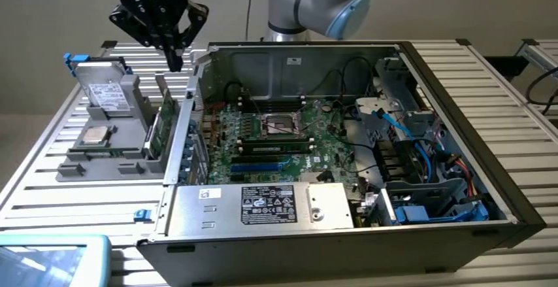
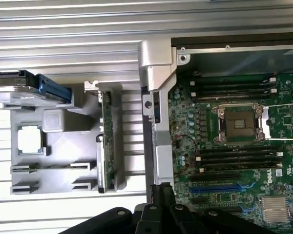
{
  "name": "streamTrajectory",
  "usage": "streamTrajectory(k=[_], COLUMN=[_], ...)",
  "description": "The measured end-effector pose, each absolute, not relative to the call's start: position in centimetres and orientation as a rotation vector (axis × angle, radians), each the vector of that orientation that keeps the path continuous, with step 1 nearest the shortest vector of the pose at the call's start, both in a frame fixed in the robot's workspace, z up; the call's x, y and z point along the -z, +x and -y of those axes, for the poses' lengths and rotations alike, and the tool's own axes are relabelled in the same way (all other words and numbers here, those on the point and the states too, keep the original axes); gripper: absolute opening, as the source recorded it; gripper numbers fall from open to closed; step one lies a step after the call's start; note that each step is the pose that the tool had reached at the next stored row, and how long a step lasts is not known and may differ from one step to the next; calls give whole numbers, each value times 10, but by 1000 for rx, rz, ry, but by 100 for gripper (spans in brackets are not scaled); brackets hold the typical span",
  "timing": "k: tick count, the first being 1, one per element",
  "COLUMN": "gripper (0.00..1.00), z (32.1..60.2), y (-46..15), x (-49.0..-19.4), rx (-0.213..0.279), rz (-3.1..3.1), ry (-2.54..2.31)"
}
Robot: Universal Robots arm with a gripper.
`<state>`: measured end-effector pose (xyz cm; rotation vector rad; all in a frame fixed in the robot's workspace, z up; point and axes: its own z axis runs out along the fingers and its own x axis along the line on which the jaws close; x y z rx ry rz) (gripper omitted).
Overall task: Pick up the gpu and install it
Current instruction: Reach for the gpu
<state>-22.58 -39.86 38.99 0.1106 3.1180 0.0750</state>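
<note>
- The gpu (image 1: 163, 125) stands on edge in a slot of the grey holder (image 1: 87, 168), on the holder's side next to the open computer case (image 1: 261, 65). Upright like this, its top edge is free for a pinch from above.
- The claw (image 1: 175, 59) hangs above that same side of the holder, clear of the card, its fingers pressed together on nothing.
- A hard drive (image 1: 106, 94) and a processor chip (image 1: 94, 136) sit in their own seats on the holder — likely so each part lifts out alone.
- The holder lies on the table (image 1: 78, 199); just beside the holder, the case shows its motherboard (image 1: 279, 136) face up.
</note>
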Motion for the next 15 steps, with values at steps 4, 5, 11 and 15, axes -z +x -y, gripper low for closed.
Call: streamTrajectory(k=[4,5,11,15], gripper=[12,12,12,12], z=[398,398,398,397], y=[-244,-248,-276,-294], x=[-388,-387,-383,-380], rx=[-75,-75,-75,-75], rz=[-3118,-3118,-3118,-3118], ry=[111,111,110,111])
